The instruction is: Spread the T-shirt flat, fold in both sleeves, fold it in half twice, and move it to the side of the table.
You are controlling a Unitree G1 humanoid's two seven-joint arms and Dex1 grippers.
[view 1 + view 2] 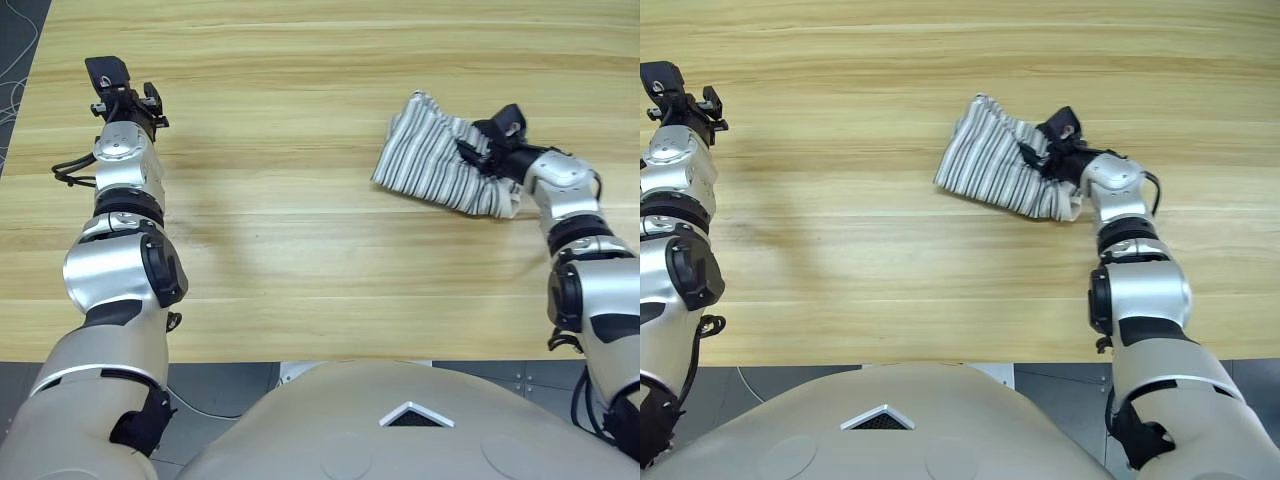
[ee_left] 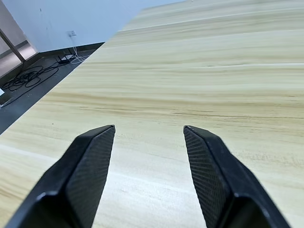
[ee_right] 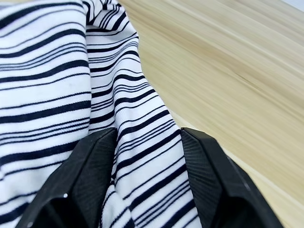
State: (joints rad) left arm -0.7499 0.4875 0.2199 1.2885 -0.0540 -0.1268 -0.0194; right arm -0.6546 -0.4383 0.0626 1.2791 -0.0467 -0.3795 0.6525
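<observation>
The striped T-shirt (image 1: 430, 160) lies folded into a small bundle on the right side of the wooden table (image 1: 300, 250). My right gripper (image 1: 478, 145) is moving quickly at the bundle's right end. In the right wrist view its fingers (image 3: 95, 171) stand apart, open, with a ridge of the striped T-shirt (image 3: 47, 71) lying between them. My left gripper (image 1: 125, 88) hovers far off at the table's left, open over bare wood, with nothing between its fingers (image 2: 90, 166).
The table's left edge runs close to my left gripper, with dark floor and cables (image 2: 28, 78) beyond it. Bare wood stretches between the two arms and behind the shirt.
</observation>
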